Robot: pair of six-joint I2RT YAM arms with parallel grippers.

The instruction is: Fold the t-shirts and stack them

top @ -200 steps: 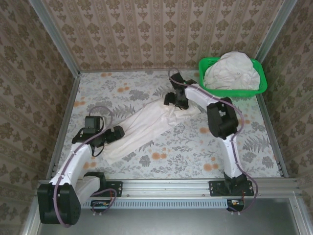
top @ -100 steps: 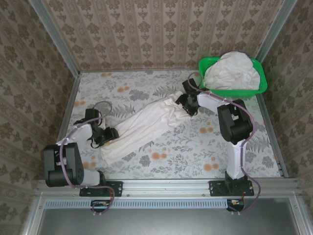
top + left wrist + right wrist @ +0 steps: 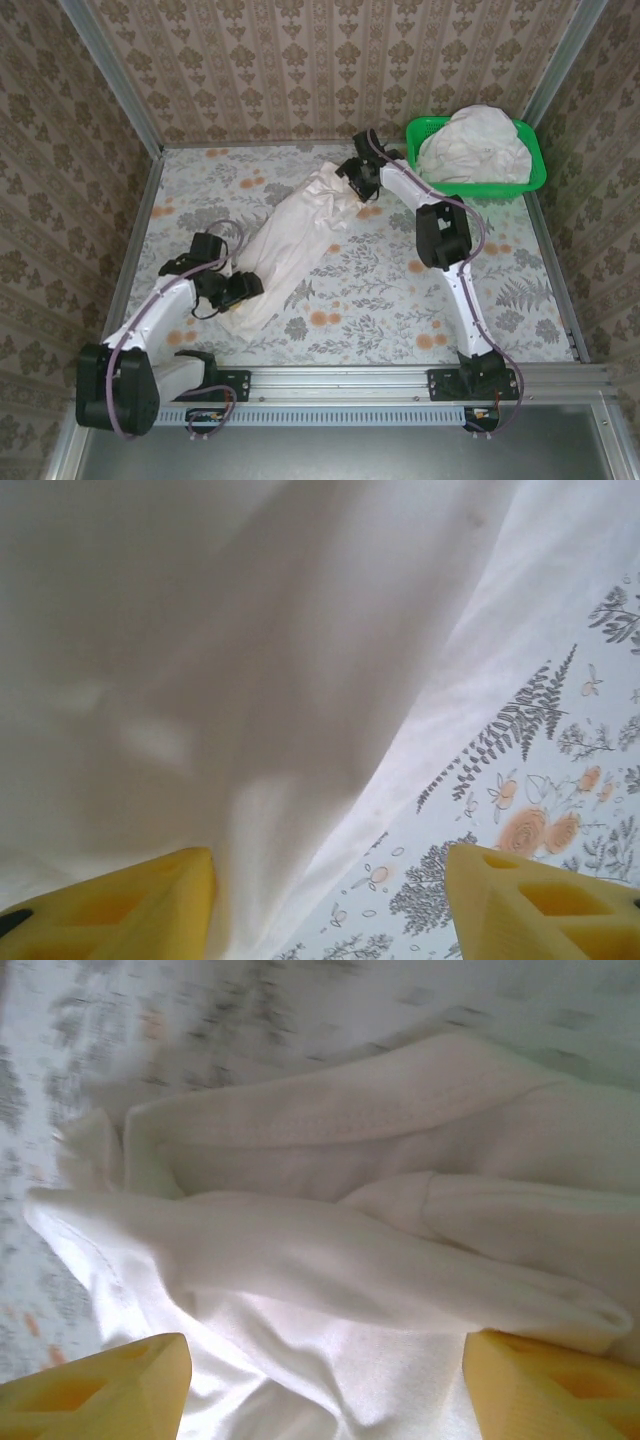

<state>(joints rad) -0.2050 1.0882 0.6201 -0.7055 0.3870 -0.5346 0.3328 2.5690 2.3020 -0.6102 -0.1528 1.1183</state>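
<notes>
Across centre of top view, shirt is laid out diagonally, left gripper at lower-left end, right gripper at upper end; both jaws spread. Laying-out judged in hand; flattening needed before folding.

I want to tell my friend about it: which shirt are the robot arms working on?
Look at the flowery table. A long white shirt lies slanted across it, from the left gripper near the front to the right gripper at the back. The other shirts are heaped in the green basket; this one lies stretched out on the table.
</notes>
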